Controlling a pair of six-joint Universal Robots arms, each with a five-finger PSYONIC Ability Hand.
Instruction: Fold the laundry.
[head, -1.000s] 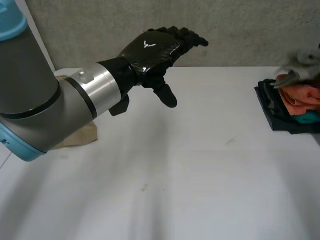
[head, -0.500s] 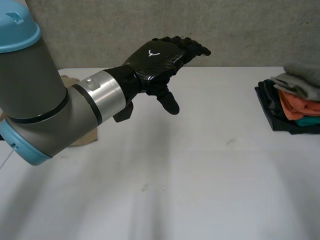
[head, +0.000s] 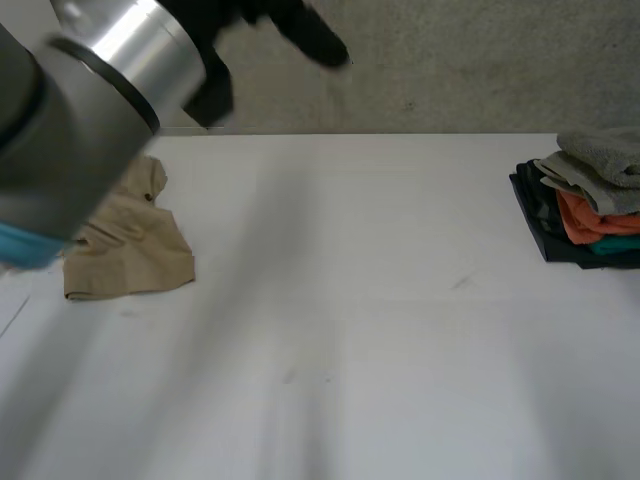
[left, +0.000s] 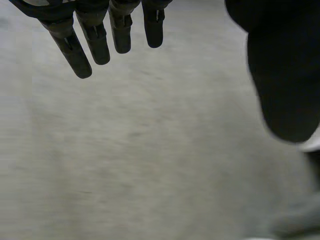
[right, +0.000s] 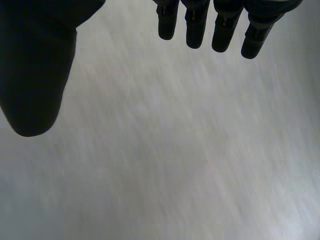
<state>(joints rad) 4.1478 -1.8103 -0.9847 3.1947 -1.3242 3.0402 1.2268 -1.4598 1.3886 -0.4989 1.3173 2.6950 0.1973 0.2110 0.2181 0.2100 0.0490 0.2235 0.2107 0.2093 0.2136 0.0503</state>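
Note:
A crumpled tan cloth (head: 130, 245) lies on the white table (head: 350, 300) at the left. At the right edge stands a stack of folded laundry (head: 585, 225), with a grey cloth (head: 605, 155) on top, then orange, teal and dark pieces. My left arm (head: 80, 120) is raised over the table's left side, its hand (head: 315, 40) high against the back wall. In the left wrist view my left hand (left: 95, 40) has straight fingers and a spread thumb and holds nothing. My right hand (right: 220, 25) is equally open and empty, over a plain grey surface.
A grey wall (head: 450, 60) runs behind the table's far edge. The wide middle of the table lies between the tan cloth and the stack.
My left arm has swung up and to the left, uncovering the tan cloth. A grey cloth now rests settled on top of the stack at the right.

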